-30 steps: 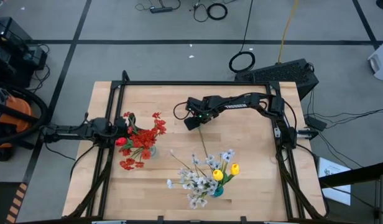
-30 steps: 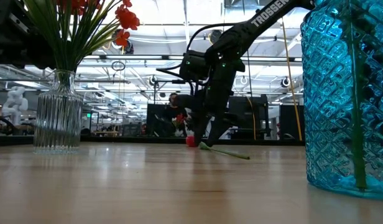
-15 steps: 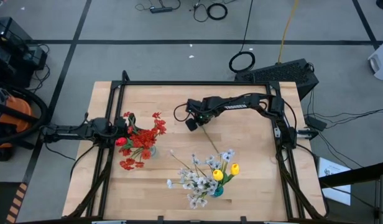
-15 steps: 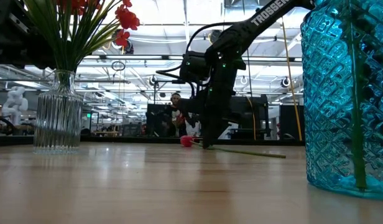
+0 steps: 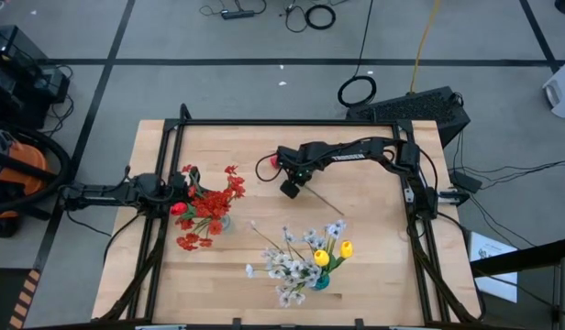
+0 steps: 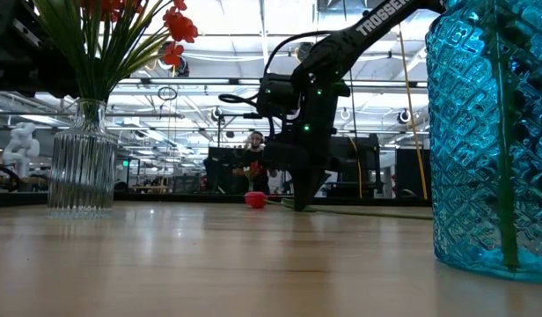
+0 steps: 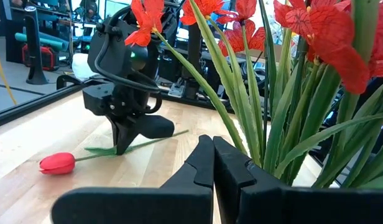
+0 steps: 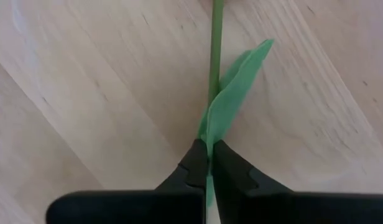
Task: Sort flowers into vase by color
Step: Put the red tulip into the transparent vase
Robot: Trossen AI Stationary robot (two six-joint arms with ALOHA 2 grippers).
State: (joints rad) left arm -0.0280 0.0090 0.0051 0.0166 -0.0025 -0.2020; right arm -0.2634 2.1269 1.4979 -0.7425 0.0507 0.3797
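My right gripper: low over the middle of the table, toward the far side; the fingers are pressed together on the green stalk of the red tulip, at its leaf.
Red tulip: it lies on the wood; the head points to the far left of my right gripper, the stalk runs out to the near right.
My left gripper: at the left edge of the table, the fingers closed with nothing between them, just beside the red flowers.
Clear ribbed vase: on the left, holding the red flowers.
Blue vase: at the near middle, holding the white sprays and two yellow tulips.
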